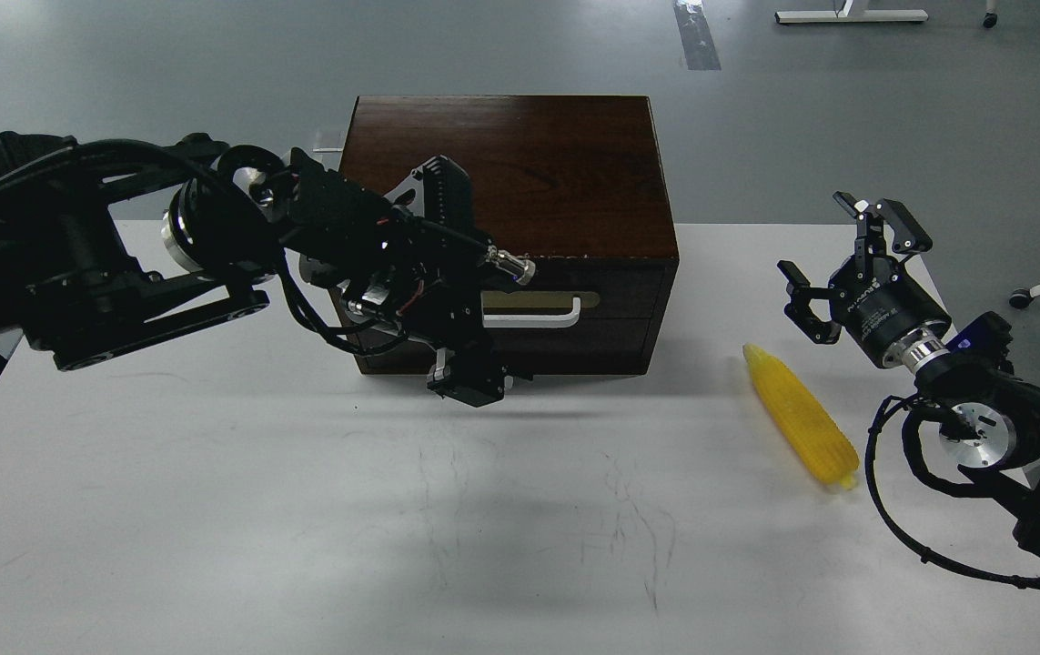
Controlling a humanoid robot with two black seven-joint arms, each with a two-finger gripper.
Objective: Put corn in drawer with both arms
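Corn on the table, drawer shut, both arms near the box.

The left gripper (469, 300) sits right in front of the drawer (574, 314), at the left end of the white bar handle (542, 314); its fingers are a dark tangle, so whether its jaws are spread or closed cannot be told. The drawer front lies flush with the dark wooden box (520, 173) (nothing of its inside shows). The right gripper (838, 264) hovers with its jaws wide and nothing between them. The corn (802, 418) lies on the white table (301, 528) just below and in front of those jaws, apart from them, well right of the box.
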